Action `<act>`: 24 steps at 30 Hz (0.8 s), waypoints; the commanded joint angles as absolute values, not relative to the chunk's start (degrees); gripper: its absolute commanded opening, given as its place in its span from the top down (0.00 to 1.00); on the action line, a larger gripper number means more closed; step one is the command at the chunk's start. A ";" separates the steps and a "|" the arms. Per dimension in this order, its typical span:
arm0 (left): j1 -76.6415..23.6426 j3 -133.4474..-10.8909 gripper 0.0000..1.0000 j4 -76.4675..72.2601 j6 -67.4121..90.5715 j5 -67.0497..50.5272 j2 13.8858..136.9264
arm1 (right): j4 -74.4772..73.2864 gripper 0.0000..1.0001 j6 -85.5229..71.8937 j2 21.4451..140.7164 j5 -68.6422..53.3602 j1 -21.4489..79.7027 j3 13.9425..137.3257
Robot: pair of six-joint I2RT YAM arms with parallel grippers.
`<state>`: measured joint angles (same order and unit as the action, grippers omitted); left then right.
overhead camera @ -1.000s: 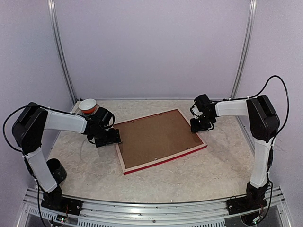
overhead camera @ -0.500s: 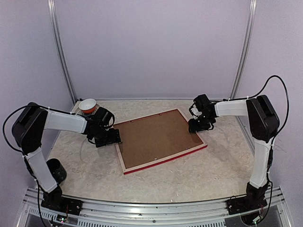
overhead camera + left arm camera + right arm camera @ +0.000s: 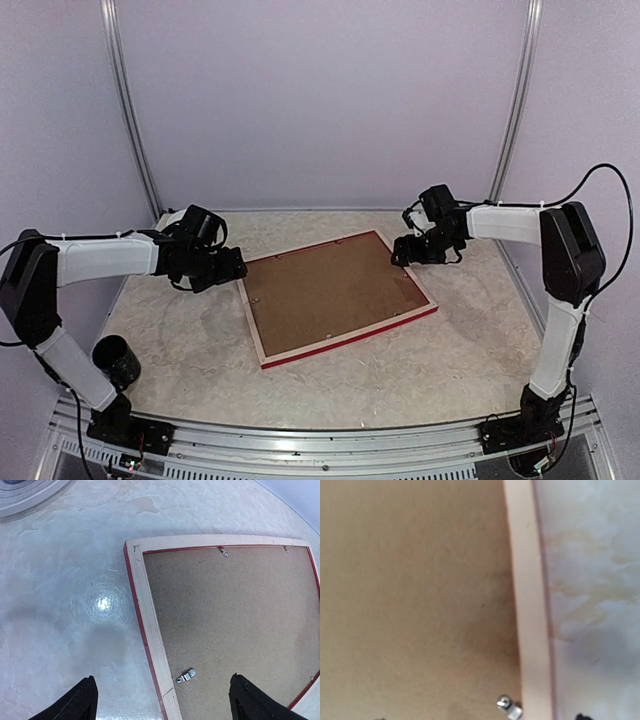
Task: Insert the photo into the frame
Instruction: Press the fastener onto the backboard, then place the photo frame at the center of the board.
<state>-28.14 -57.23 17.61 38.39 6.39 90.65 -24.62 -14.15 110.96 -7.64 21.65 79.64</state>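
The frame (image 3: 254, 325) lies face down in the middle of the table, pale wood back up, its red edge showing along the near side. A brown backing board (image 3: 330, 290) fills it and hides the photo. My left gripper (image 3: 238, 268) hovers open over the frame's left rail (image 3: 152, 630), one finger over the table and the other over the backing board (image 3: 235, 620). A metal clip (image 3: 185, 676) sits between the fingers. My right gripper (image 3: 400, 250) is open above the frame's far right rail (image 3: 527, 605), near another clip (image 3: 509, 707); only its fingertips show.
A black cup (image 3: 112, 357) stands at the near left beside the left arm. A pale round rim (image 3: 25, 495) shows at the far left corner. Enclosure walls close in the back and sides.
The right gripper has opened and lifted off the frame's right rail, shifting back. The left arm has risen and pulled back left from the frame's left rail, covering the white bowl.
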 commanded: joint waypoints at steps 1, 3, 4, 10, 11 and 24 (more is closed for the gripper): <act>-27.45 -56.35 0.11 21.18 38.54 8.42 90.93 | -23.52 0.19 -15.74 108.85 -9.35 19.95 78.87; -27.13 -55.28 0.12 21.12 38.56 8.43 91.35 | -23.17 0.18 -15.94 108.68 -9.22 19.58 78.59; -27.00 -54.66 0.12 21.01 38.57 8.44 91.76 | -23.00 0.18 -16.08 108.67 -9.23 19.33 78.47; -26.72 -53.20 0.14 19.86 38.46 8.40 94.66 | -20.78 0.18 -17.22 109.38 -13.23 17.99 77.09; -26.72 -53.11 0.14 19.52 38.48 8.36 95.08 | -20.37 0.18 -17.35 109.62 -14.16 17.88 76.88; -26.64 -53.74 0.14 17.71 38.57 7.39 101.51 | -17.62 0.17 -17.97 109.78 -19.49 17.84 73.51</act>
